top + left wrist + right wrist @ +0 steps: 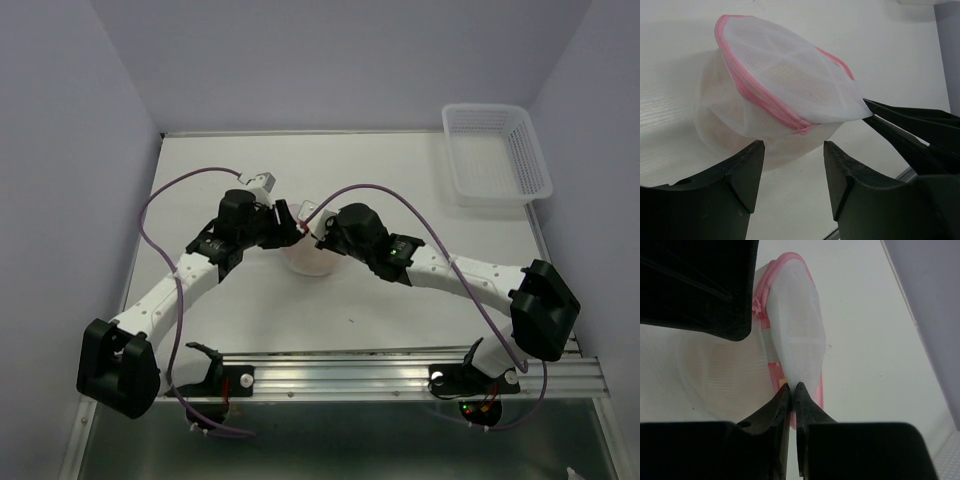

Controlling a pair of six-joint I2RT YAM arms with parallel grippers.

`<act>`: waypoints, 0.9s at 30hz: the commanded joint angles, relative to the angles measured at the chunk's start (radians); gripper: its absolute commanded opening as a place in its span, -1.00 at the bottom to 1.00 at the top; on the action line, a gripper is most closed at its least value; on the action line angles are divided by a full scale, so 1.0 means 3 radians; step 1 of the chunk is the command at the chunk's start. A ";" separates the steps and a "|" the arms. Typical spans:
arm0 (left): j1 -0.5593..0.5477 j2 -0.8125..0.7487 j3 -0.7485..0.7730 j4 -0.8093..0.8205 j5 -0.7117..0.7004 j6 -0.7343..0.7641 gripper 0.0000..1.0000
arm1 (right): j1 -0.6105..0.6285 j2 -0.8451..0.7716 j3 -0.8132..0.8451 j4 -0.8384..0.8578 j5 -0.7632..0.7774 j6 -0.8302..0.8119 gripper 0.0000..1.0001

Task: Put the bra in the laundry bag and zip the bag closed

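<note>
bag: translucent white mesh laundry bag (755, 45) with pink rim, mid white counter (400, 300), lid flap lifted, not zipped
bra: beige padded bra (782, 74) shows through the mesh, inside the bag
right claw (792, 386): together, pinched on the thin flap edge
left claw (794, 150): jaws apart, empty, just short of pink zipper pull (803, 129)
risk 1: shallow pinch on slick mesh, so a zipper tug could yank the flap free
risk 2: left claw may clamp mesh beside the pull and jam it
risk 3: light bag likely drags across the counter instead of zipping
</note>
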 commanded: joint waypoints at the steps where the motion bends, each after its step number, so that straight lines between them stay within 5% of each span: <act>1: -0.0065 0.0059 0.0158 0.0189 -0.0076 0.0104 0.22 | -0.0027 -0.0044 0.0152 0.0086 -0.0057 0.0047 -0.87; 11: -0.0117 0.0259 0.0260 0.0189 -0.0270 0.0073 -0.08 | -0.0057 -0.0085 0.0127 0.0071 -0.0139 0.0098 -0.87; 27: -0.0331 0.0290 0.0311 0.0455 -0.0249 0.0114 -0.08 | -0.0057 -0.0064 0.0112 0.0051 -0.0160 0.0124 -0.87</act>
